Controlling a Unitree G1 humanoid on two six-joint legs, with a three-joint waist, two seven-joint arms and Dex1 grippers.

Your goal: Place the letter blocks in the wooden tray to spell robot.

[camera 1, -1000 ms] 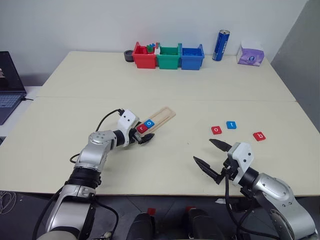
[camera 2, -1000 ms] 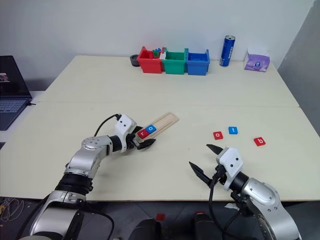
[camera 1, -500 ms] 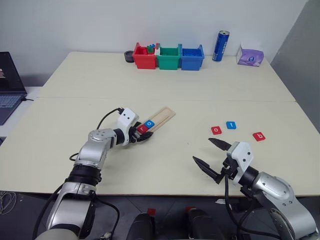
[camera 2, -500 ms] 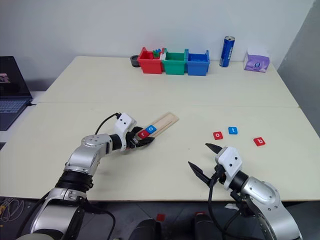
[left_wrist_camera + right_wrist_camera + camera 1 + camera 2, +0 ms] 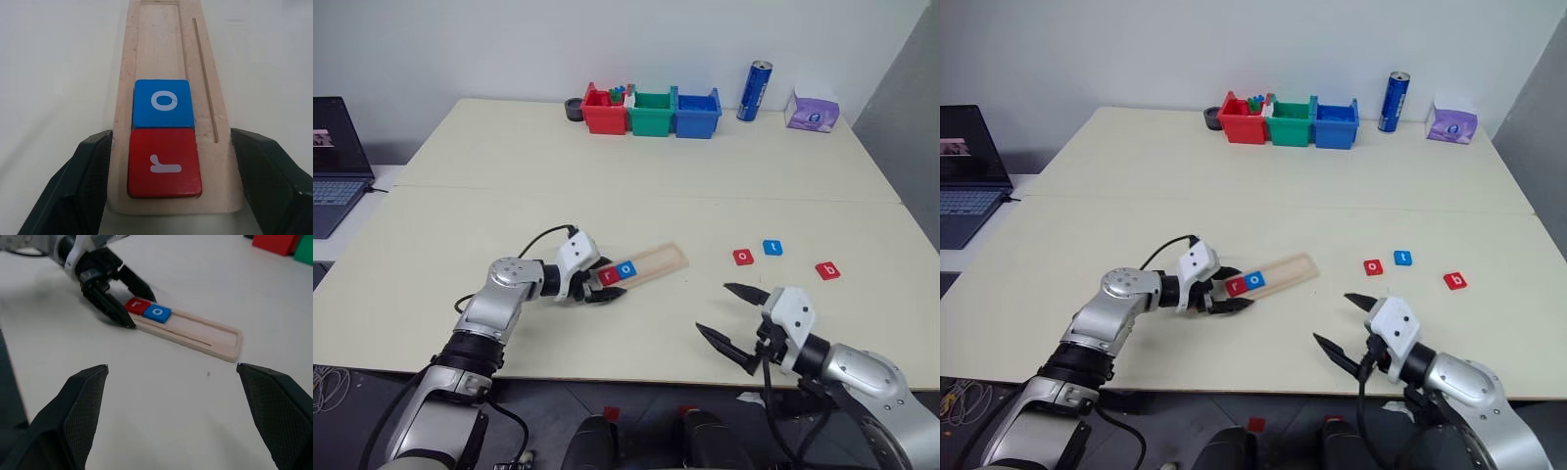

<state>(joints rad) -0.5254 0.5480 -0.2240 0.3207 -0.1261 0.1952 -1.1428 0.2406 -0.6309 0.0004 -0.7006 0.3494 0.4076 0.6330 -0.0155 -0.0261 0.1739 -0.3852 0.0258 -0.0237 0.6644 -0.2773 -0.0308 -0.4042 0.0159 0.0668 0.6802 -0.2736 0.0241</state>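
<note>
The left gripper's [image 5: 603, 284] two black fingers [image 5: 88, 181] are clamped on the near-left end of the long pale wooden tray [image 5: 656, 263], one finger against each long side of the wood. The tray lies flat on the cream surface [image 5: 636, 196], running from near left to far right. In its groove sit two letter blocks, touching each other: a flat square red tile with a white "r" [image 5: 164, 163] at the gripped end, and next to it a flat square blue tile with a white "o" [image 5: 163, 103]. The rest of the groove is bare wood.

The right gripper [image 5: 736, 321] hovers above the near right part of the surface with its fingers spread wide and nothing between them, well apart from the tray.

To the right of the tray, three more tiles lie loose on the surface: a red one with "o" [image 5: 742, 257], a blue one with "t" [image 5: 772, 248] just beside it, and a red one with "b" [image 5: 826, 270] a little further right and nearer.

Along the far edge stand a red plastic bin [image 5: 606, 110], a green bin [image 5: 651, 111] and a blue bin [image 5: 697, 112] in a row, touching. Right of them are an upright blue can [image 5: 754, 91] and a purple tissue pack [image 5: 811, 112]. A laptop [image 5: 335, 162] sits off the left side.
</note>
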